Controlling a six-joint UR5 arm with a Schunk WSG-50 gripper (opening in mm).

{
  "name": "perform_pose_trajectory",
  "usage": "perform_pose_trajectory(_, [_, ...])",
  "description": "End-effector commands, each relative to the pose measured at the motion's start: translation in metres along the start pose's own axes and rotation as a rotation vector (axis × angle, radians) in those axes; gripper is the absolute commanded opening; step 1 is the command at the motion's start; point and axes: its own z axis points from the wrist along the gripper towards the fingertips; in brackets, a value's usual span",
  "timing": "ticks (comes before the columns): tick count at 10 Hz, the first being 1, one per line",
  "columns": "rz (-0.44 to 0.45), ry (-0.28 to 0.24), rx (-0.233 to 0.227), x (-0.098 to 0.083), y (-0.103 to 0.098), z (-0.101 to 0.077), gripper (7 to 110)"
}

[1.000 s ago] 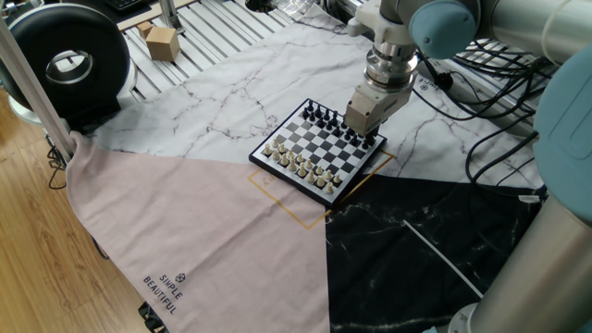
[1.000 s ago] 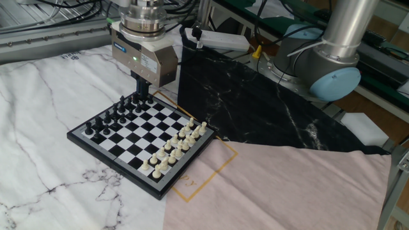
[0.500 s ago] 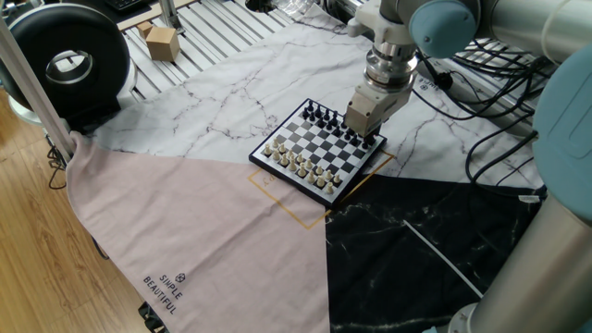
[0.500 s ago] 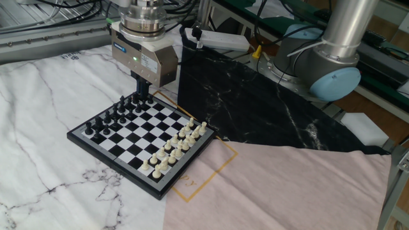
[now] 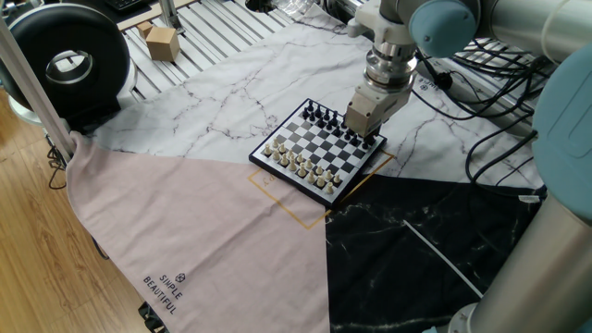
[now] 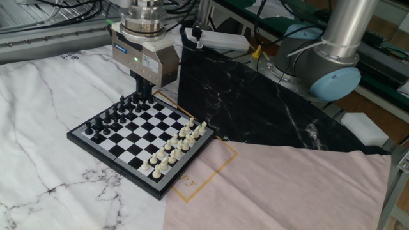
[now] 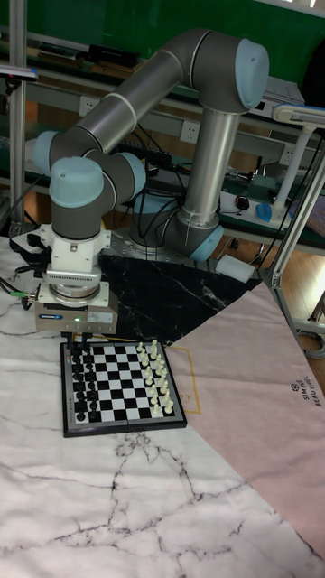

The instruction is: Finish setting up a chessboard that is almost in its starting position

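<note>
The chessboard lies on the white marble cloth. Its black pieces line one side and its cream pieces line the other, with bare squares between them. My gripper points straight down, with its dark fingertips low among the black pieces at the board's corner nearest the black cloth. The fingertips stand close together. Whether a piece sits between them is hidden.
A thin orange square outline shows on the cloth beside the board. A black marble cloth and a pink cloth adjoin it. A black round device, a cardboard box and cables lie at the edges.
</note>
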Motion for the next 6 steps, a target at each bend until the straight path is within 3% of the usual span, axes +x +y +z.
perform_pose_trajectory(1, [0.005, 0.001, 0.004, 0.0012, -0.0021, -0.0031, 22])
perform_pose_trajectory(6, [0.005, 0.011, 0.006, 0.0056, -0.0027, -0.0066, 22])
